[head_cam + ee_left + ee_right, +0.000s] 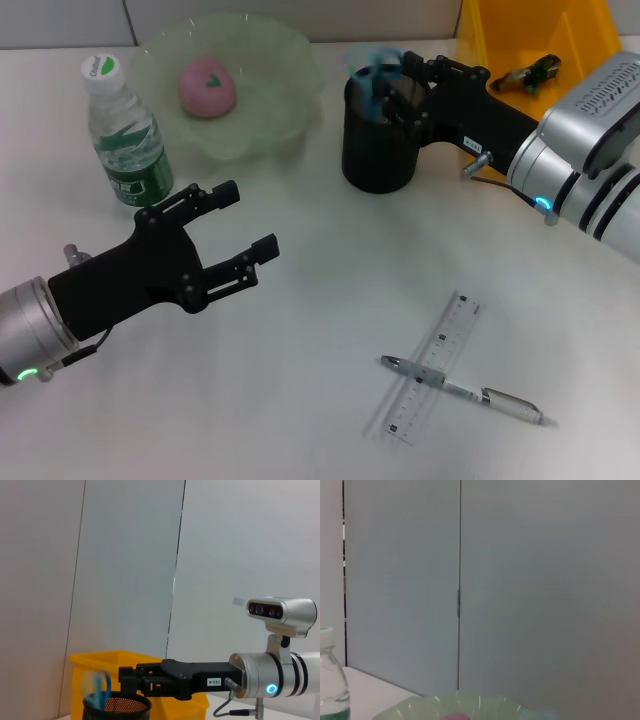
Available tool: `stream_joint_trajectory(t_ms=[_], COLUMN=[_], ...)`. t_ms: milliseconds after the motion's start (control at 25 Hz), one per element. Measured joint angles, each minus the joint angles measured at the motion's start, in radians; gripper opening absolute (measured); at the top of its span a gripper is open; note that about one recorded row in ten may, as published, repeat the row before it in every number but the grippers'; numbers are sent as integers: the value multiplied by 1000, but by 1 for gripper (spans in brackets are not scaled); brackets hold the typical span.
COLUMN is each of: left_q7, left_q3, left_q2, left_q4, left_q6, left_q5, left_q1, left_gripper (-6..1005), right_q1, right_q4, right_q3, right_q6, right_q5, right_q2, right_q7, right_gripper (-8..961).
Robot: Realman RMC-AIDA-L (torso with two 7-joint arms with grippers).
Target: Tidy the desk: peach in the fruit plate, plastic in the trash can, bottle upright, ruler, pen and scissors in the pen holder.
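Observation:
My right gripper (398, 85) hovers open over the mouth of the black mesh pen holder (378, 150). The blue-handled scissors (376, 68) stick out of the holder, blurred, apart from the fingers; the left wrist view shows the scissors (97, 687) just off the right gripper (127, 680). The pink peach (207, 87) lies in the green glass fruit plate (285, 70). Left of the plate, the bottle (122, 130) stands upright. The clear ruler (440, 360) and the pen (470, 392) lie crossed on the desk at the front right. My left gripper (248, 222) is open and empty, low on the left.
The yellow trash can (500, 30) stands at the back right behind my right arm, with a dark crumpled piece of plastic (527, 75) inside. Grey panel walls rise behind the desk. In the right wrist view, the bottle (330, 680) and the plate's rim (465, 702) show.

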Motion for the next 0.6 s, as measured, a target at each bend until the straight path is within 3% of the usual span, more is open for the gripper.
stream_joint_trajectory(t_ms=[400,520,600], left_q7=[0,0,0], left_q3=[-2,-1,-1], left_q2=[2,2,1], left_q4=[2,2,2], left_q6=[2,5,6], left_q5=[0,0,0], left_q1=[-3,-1,-1], left_gripper=[798,798,798], right_q1=[-5,-5,-4], right_q4=[1,1,2], right_q3=[24,26,31], right_q6=[-7,-8,-8], right_q5=[0,0,1], right_q2=[0,0,0], right_q7=[0,1,2], right_gripper=[551,773,777])
